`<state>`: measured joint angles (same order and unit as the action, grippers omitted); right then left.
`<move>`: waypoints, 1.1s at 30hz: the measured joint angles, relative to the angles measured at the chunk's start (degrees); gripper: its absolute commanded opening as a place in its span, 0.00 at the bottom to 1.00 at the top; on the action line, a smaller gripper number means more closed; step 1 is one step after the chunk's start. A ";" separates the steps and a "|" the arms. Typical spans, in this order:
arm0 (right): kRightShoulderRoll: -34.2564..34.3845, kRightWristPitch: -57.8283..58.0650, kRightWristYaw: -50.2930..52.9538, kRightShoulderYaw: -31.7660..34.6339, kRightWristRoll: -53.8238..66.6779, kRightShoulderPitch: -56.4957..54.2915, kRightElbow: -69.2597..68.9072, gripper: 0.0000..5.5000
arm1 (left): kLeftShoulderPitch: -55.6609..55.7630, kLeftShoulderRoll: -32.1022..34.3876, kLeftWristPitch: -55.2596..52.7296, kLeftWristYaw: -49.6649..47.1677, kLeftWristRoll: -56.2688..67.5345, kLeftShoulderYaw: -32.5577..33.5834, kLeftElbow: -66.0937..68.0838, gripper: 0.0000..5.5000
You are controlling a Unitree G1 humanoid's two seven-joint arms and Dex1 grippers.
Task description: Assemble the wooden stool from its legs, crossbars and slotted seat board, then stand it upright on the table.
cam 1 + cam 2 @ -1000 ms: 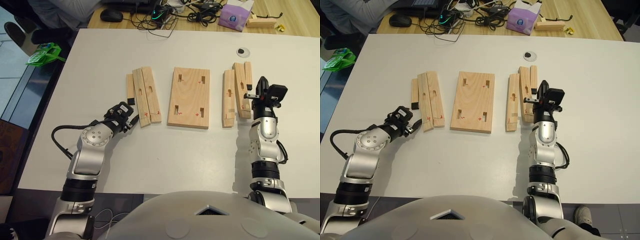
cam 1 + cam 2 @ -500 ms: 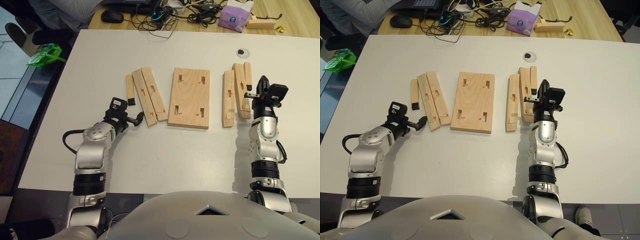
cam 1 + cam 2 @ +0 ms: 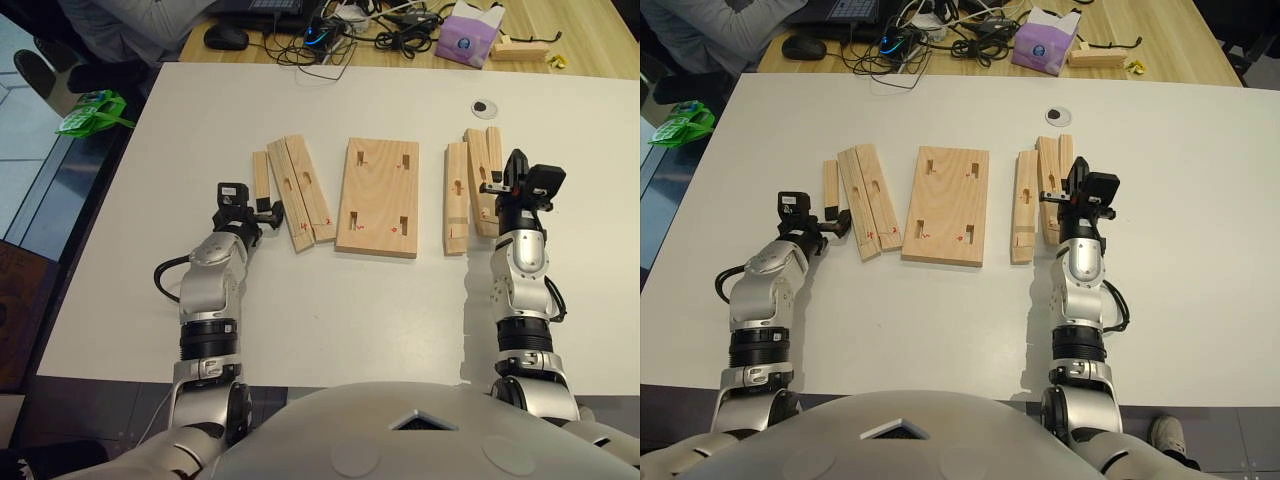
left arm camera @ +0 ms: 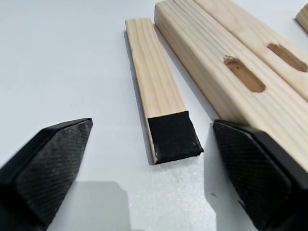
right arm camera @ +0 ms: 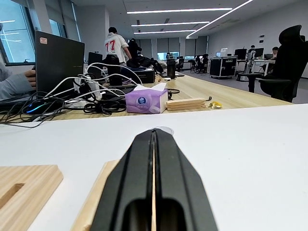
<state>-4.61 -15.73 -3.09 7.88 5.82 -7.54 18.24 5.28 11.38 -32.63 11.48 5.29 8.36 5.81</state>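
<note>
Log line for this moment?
left gripper open, straddling black-tipped crossbar | right gripper shut above right-hand legs | seat board flat, nothing assembled

A pale rectangular wooden seat board with four slots lies flat at frame centre, with two slotted pale wooden legs and a thin black-tipped wooden crossbar side by side to its left, and three similar wooden pieces flat to its right.

The slotted board is lying flat on the white table. At its nine o'clock, three wooden pieces are lying side by side, with the left gripper sitting at the black-tipped stick's six o'clock. At its three o'clock, the right gripper is sitting over three more pieces.
</note>
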 measured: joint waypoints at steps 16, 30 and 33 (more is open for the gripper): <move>-0.18 -1.55 -1.19 -2.47 -2.17 0.05 -1.94 0.00 | 2.49 3.48 4.50 3.43 1.44 -0.36 6.69 0.38; -0.83 2.91 -5.22 -0.83 3.00 -2.05 -2.59 0.17 | -2.92 -0.19 15.54 5.11 2.12 -5.34 4.34 0.24; -1.34 8.80 -9.77 -1.02 7.68 -2.91 -7.72 0.27 | -4.22 -0.74 18.07 4.26 2.20 -4.84 2.57 0.24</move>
<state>-5.95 -6.93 -12.86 6.86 13.51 -10.45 10.52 1.06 10.64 -14.56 15.74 7.50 3.52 8.38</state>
